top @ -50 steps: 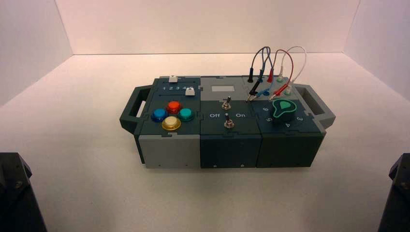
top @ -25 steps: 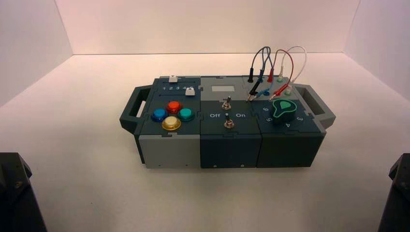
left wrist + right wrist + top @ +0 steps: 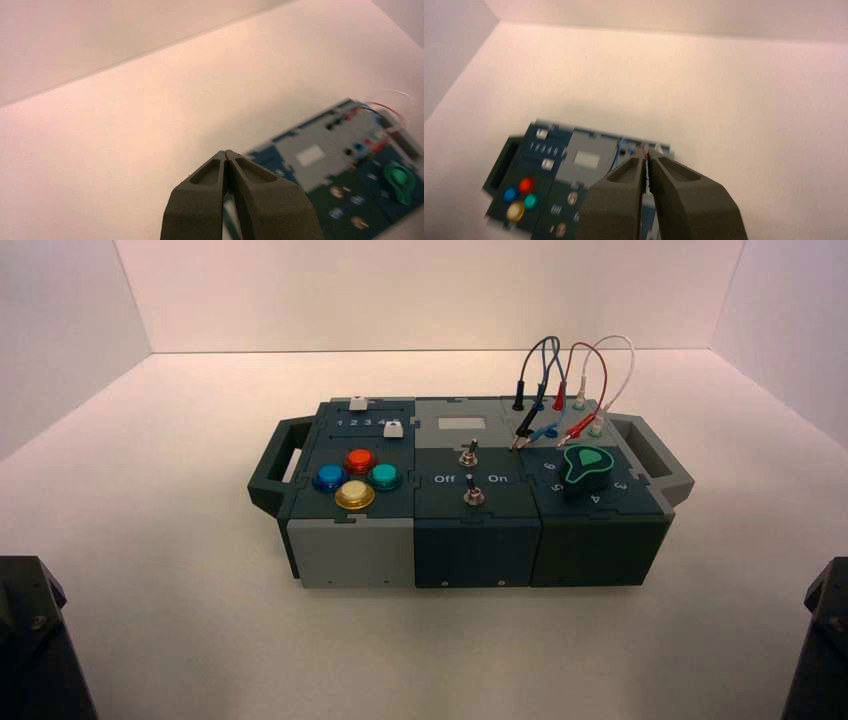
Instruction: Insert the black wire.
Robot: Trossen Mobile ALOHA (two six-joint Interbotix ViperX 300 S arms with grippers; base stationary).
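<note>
I see the white table [image 3: 200,640] carrying the box [image 3: 470,495], which stands near the middle, a little toward the far edge, with a handle at each short end. The box has three sections: at its left end a group of four round buttons, blue [image 3: 328,478], red [image 3: 359,460], green [image 3: 385,476] and yellow [image 3: 354,495], with two small white sliders [image 3: 392,429] behind them; in the middle two toggle switches [image 3: 467,455] near the words Off and On, behind them a grey panel [image 3: 462,425]; at its right end a green knob [image 3: 585,468] at the front. The wires stand at the far right corner of the box. The black wire [image 3: 530,360] makes a loop there: one black plug [image 3: 518,396] is upright in a socket at the far edge, and the other black plug [image 3: 525,427] lies tilted on the top of the box, just beside the blue plug [image 3: 545,430] and near the red plug [image 3: 578,426]. Both arms hold their grippers high above the table, clear of the box. The left gripper [image 3: 226,155] has its fingers pressed together, holding nothing. The right gripper [image 3: 645,156] is also closed with nothing between the fingers.
</note>
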